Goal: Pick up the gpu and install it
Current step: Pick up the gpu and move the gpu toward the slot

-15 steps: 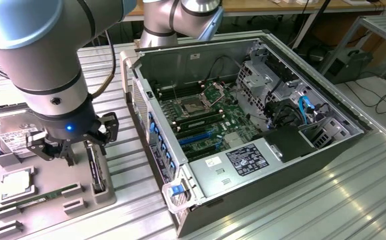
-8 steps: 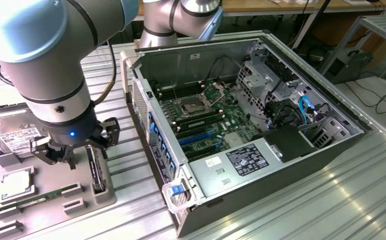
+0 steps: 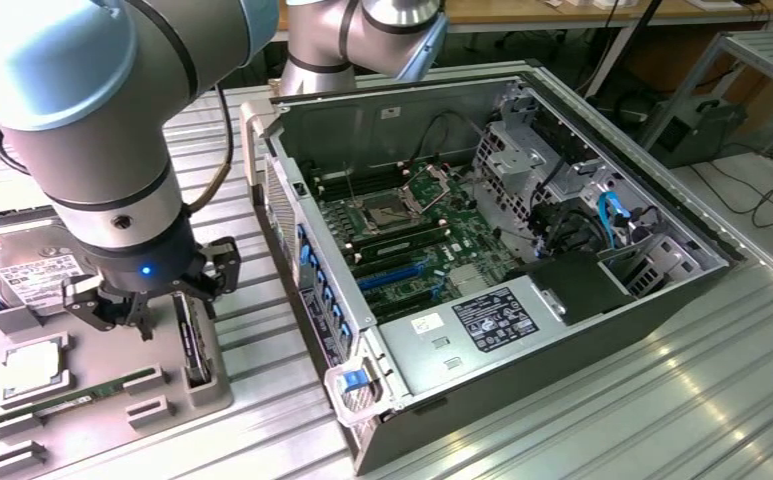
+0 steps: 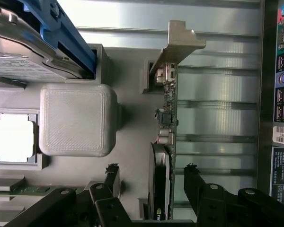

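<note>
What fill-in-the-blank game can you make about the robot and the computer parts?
The black robot gripper has its jaws ___.
In the wrist view, the thin flat graphics card with the silver metal bracket shows between the gripper's two ___.
The large circuit board inside the open black metal computer case is coloured ___.
Missing words: open; fingers; green.

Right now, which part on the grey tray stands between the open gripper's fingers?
The gpu, the card standing on edge with the silver bracket. The gripper straddles it without touching; the hard drive, CPU and memory stick lie off to one side.
</note>
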Robot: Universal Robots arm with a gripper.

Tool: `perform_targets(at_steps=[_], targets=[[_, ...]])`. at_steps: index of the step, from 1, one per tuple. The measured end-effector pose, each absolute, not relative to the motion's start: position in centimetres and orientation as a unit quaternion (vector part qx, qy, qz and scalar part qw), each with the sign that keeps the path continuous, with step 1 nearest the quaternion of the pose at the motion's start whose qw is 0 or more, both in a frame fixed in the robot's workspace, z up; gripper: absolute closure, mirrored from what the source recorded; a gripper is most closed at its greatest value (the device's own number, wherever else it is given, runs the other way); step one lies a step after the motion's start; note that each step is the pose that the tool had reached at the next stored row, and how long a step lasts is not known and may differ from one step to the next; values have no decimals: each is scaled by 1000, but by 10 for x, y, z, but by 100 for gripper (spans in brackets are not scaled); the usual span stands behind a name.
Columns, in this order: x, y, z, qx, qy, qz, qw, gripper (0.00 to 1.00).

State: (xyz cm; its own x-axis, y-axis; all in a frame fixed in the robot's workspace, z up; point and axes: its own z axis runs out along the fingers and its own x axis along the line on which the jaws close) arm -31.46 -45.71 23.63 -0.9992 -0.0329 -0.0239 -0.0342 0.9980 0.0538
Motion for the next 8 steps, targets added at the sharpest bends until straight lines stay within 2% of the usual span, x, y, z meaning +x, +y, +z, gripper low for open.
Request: perform_targets(at_steps=[8], targets=[[-313, -457, 228, -2, 1000, 25, 11, 34]])
